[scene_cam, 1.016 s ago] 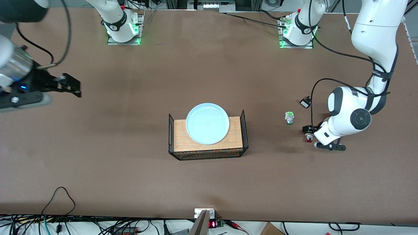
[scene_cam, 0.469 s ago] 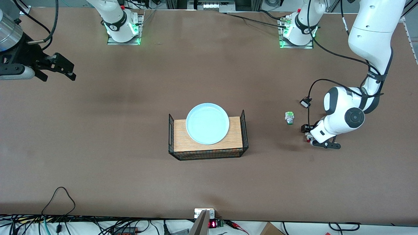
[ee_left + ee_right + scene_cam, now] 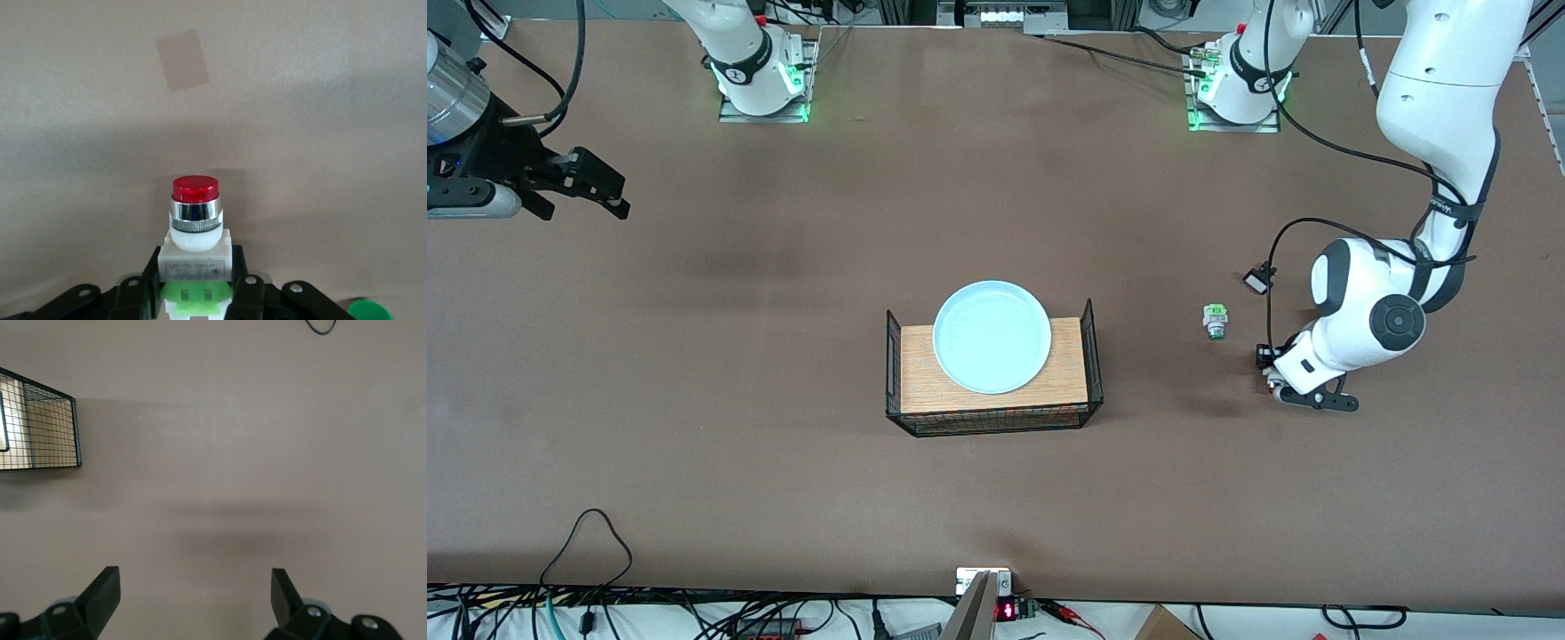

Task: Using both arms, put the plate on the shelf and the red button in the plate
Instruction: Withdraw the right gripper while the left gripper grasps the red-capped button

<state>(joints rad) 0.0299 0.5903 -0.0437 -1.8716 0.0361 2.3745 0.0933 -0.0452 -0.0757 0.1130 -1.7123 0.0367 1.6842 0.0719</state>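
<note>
Red button (image 3: 195, 230) clamped in left gripper (image 3: 197, 293) on table; right gripper (image 3: 596, 188) spread wide, well apart

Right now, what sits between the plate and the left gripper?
In the front view, the wire basket's end wall and, on the table, a green-tipped switch sit between the plate and the left gripper.

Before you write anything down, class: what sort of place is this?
Probably a robotics lab: two arms bolted to a brown table, cables along its edge, and staged props such as the plate on a wire-sided tray.
</note>
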